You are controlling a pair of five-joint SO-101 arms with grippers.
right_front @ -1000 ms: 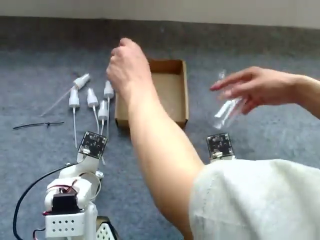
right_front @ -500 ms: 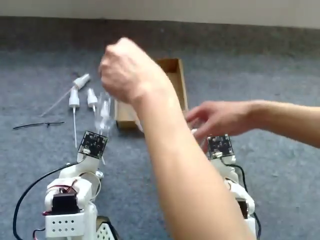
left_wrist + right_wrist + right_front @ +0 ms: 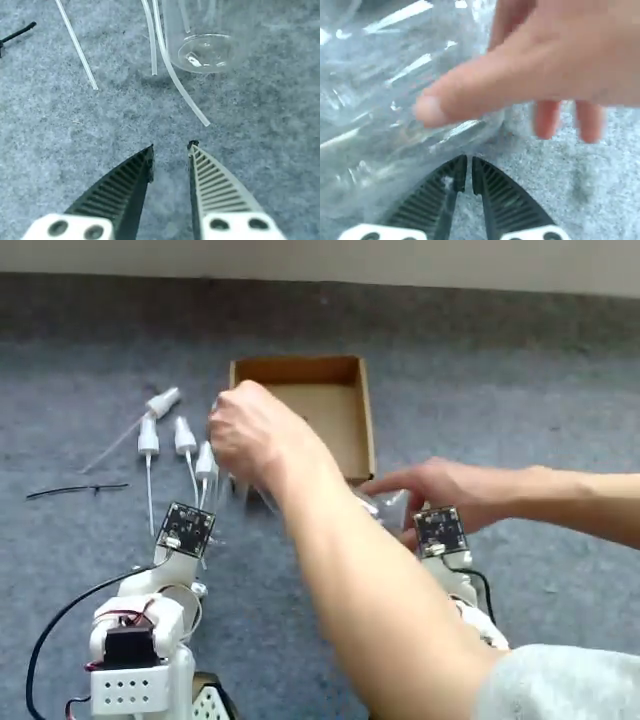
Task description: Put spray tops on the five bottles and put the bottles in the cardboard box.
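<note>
Two grippers, both empty, low at the near edge of the grey carpet

1) On the left gripper the jaws are a narrow gap apart with nothing between. Straight ahead of the tips, near but not touching, is the round base of a clear plastic bottle. It stands upright, so its long axis is vertical. Thin translucent dip tubes lie between tips and base

2) On the right gripper the jaws are almost closed and empty. Just ahead is a second clear bottle. It seems to lie on its side, long axis slanting across the jaw line, with a person's hand on it. It could be more than one bottle, I can't separate them

My read: the right arm is nearer a bottle, but it must open wide first and that hand is in the way

Farther out, a second hand appears to hold the upright bottle from above, beside the white spray tops. I count four, and any fifth is under that hand

Beyond is the open brown cardboard box, no bottle seen in it. The forearm covers part of its near wall
</note>
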